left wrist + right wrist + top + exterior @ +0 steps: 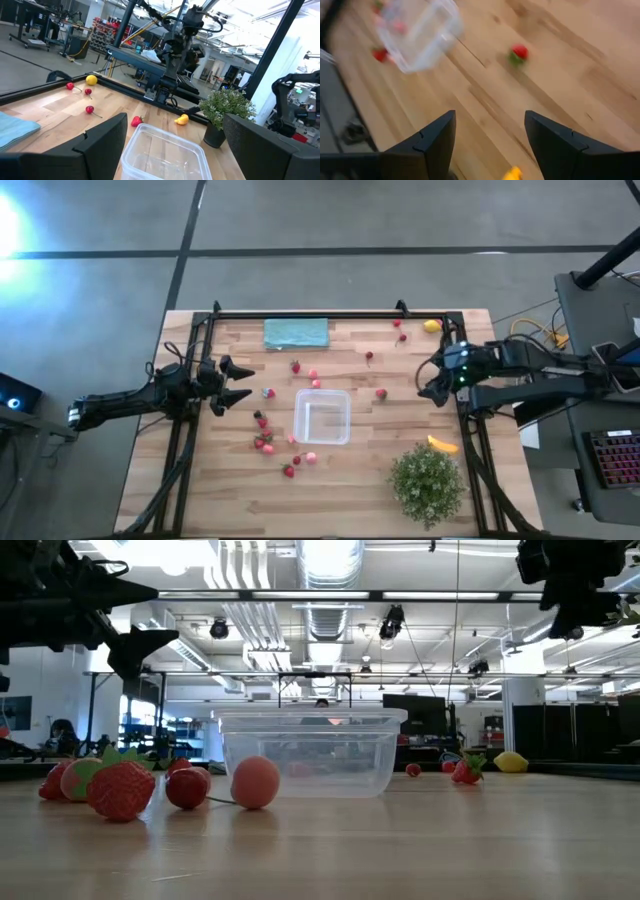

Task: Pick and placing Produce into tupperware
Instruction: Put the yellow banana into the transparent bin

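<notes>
The clear square tupperware [322, 417] stands in the middle of the table and holds nothing that I can see; it also shows in the low view [312, 752]. Red and pink strawberries [265, 442] lie scattered around it, one [381, 393] to its right, others mostly to its left. A yellow lemon [431, 326] sits at the far right corner, and a yellow-orange piece [443, 444] lies by the plant. My left gripper [245, 381] hovers open to the left of the tupperware [165, 155]. My right gripper [424, 380] hovers open to its right, above bare wood, with a strawberry [519, 52] ahead.
A flat teal cloth [296, 333] lies at the far edge. A bushy green potted plant [428, 480] stands at the near right. A black frame [330, 314] borders the table's far and side edges. A strawberry lies between the tupperware and my right gripper.
</notes>
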You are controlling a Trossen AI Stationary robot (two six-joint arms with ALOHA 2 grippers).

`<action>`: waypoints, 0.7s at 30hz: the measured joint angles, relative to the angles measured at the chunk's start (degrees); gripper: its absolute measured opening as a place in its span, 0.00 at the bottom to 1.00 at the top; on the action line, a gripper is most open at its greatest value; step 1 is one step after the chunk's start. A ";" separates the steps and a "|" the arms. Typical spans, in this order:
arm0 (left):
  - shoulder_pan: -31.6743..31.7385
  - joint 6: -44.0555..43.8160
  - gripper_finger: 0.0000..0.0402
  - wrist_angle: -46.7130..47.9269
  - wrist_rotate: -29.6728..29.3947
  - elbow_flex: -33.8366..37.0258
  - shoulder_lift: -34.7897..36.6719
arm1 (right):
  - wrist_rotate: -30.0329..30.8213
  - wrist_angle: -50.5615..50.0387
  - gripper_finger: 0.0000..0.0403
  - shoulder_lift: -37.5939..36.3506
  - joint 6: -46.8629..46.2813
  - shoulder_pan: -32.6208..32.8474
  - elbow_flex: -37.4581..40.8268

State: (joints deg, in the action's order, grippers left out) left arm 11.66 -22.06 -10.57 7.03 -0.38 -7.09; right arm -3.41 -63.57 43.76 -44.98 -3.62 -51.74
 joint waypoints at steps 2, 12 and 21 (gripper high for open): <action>-0.02 0.00 0.78 0.00 0.00 0.00 0.00 | -1.61 -3.49 0.57 2.55 0.07 0.00 -1.79; 0.00 0.00 0.78 0.00 0.02 0.00 0.00 | -13.99 -19.35 0.57 11.89 -0.32 5.70 -3.46; 0.00 0.01 0.78 0.00 0.02 0.00 0.00 | -15.99 -21.20 0.57 14.62 -9.87 17.63 -0.78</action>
State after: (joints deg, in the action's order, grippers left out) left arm 11.66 -22.05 -10.57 7.04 -0.38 -7.09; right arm -19.40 -84.77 58.38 -54.84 14.01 -52.52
